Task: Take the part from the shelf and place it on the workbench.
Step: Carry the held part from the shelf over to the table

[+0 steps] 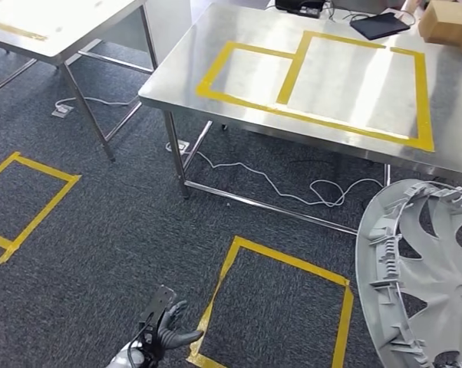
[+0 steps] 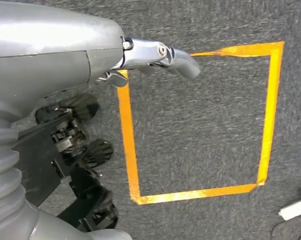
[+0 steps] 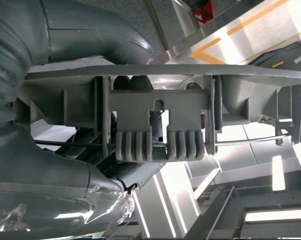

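The part is a large grey plastic wheel cover, held up at the lower right of the head view, its ribbed inner side facing me. In the right wrist view my right hand grips its rim, thumb on one face and fingers on the other. The steel workbench, marked with yellow tape rectangles, stands ahead beyond the cover. My left hand hangs low at the bottom of the head view, fingers apart and holding nothing; the left wrist view shows the same left hand above the carpet.
A second steel table stands at the upper left. Yellow tape squares mark the grey carpet. A white cable trails under the workbench. A cardboard box and a dark flat device lie at the bench's far edge.
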